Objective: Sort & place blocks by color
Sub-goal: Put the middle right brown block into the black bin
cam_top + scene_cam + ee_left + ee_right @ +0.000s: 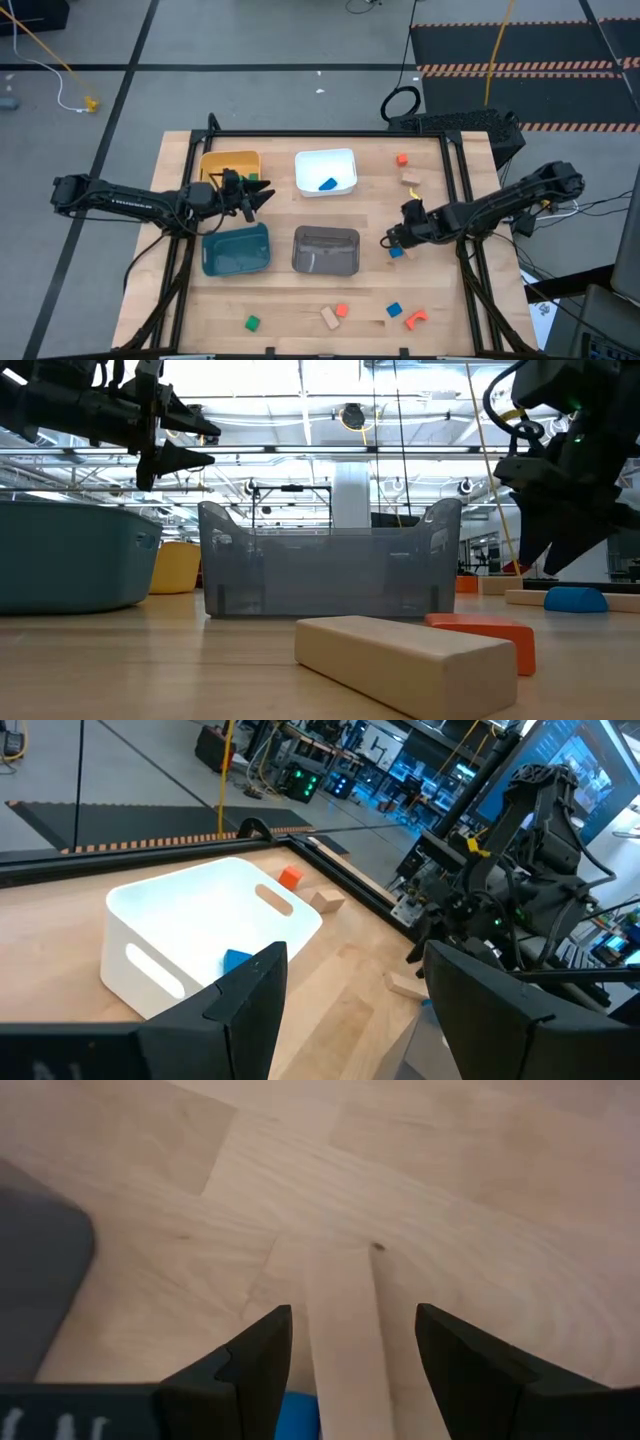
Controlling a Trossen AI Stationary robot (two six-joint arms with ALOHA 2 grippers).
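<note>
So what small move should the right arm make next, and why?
Probably lower and close. The right claw hangs open above a blue block lying on the table just right of the grey bin; a wooden block shows between its fingers, the blue one beside it, not yet gripped. The left claw waits open.

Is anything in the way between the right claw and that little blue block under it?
A wooden block is. The right gripper hangs open above the blue block, with the wooden block right beside it.
</note>
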